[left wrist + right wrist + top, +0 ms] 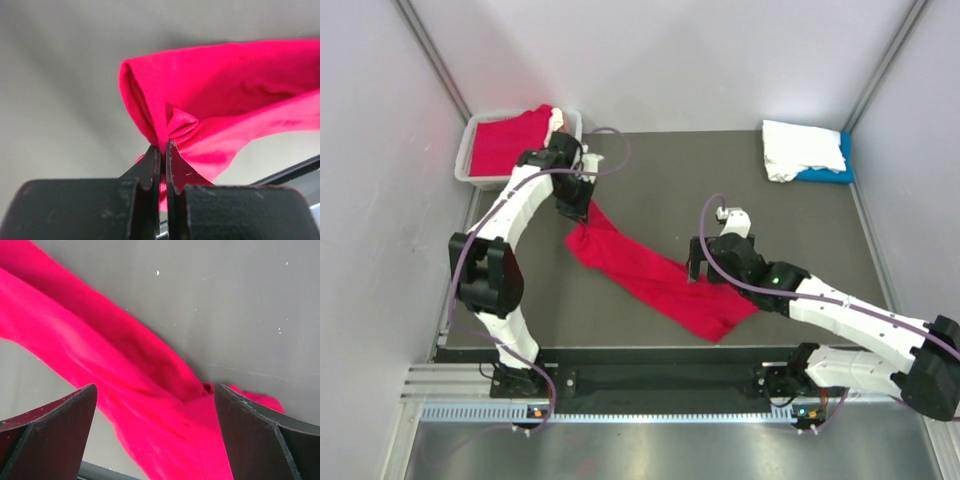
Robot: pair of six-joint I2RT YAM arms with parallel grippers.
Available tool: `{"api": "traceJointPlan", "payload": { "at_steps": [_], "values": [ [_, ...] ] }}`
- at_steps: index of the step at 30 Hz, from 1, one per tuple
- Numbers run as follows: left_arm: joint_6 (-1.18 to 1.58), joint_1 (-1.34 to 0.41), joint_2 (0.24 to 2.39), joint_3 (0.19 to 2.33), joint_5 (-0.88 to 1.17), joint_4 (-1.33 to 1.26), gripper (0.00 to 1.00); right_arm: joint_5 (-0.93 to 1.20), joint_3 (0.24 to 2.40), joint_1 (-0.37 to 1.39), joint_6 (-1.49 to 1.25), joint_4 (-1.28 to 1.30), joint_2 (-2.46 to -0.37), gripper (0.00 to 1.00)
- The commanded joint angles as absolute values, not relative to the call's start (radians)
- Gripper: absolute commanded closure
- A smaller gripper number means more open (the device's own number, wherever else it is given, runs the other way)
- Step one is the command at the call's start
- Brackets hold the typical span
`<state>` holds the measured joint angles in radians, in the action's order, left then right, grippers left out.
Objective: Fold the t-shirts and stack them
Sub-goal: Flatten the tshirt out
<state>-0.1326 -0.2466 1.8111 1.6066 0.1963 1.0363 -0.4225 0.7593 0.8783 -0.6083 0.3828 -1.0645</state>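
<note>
At the far left corner a pale translucent plastic tub [470, 172] holds more bright red cloth [508, 140]. Just right of it, the white left arm [510, 212] reaches out over the dark bench [790, 230], and its jaws are clenched on a pinched fold at the far-left end of a bright red short-sleeved t-shirt [650, 275]. The left wrist view shows the cloth puckered where the two black tips meet.

From that pinch the shirt runs as a long roped band, its long axis slanting from far left to near right, and ends in a bunched heap on the bench. The right arm [840, 310] is the nearer one to this loose end. Its jaws stand released and wide, with the red band passing below and between them; whether they touch the cloth I cannot tell. Any second grip looks to fall to this arm, straight below it.

At the far right corner lies a folded white shirt [800, 148] on a blue one [828, 176].
</note>
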Motion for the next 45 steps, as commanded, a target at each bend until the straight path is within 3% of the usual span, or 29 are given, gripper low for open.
{"api": "traceJointPlan", "payload": {
  "at_steps": [1,7,18,24,27,28,29,31,45],
  "values": [
    [-0.12,-0.122,1.73,1.712,0.219,1.052,1.0,-0.42,0.801,0.867,-0.572,0.347,-1.084,0.0],
    [-0.156,0.095,1.792,1.854,0.319,1.129,1.0,-0.425,0.86,0.847,-0.528,0.354,-1.115,0.0],
    [-0.19,0.098,1.73,1.694,0.35,1.1,1.0,-0.387,0.835,0.798,-0.525,0.328,-1.129,0.0],
    [-0.196,0.098,1.724,1.658,0.354,1.097,1.0,-0.305,0.802,0.743,-0.494,0.244,-1.252,0.02],
    [-0.199,0.098,1.72,1.64,0.356,1.095,1.0,-0.262,0.818,0.736,-0.482,0.21,-1.305,0.21],
    [-0.201,0.1,1.72,1.635,0.356,1.094,1.0,-0.256,0.825,0.735,-0.48,0.209,-1.327,0.39],
    [-0.199,0.098,1.717,1.631,0.356,1.091,1.0,-0.246,0.833,0.735,-0.477,0.207,-1.334,0.47],
    [-0.201,0.098,1.715,1.626,0.357,1.089,1.0,-0.241,0.85,0.735,-0.471,0.204,-1.353,0.56],
    [-0.207,0.1,1.707,1.612,0.383,1.092,1.0,-0.21,0.893,0.698,-0.442,0.192,-1.419,0.46]
  ]
}}
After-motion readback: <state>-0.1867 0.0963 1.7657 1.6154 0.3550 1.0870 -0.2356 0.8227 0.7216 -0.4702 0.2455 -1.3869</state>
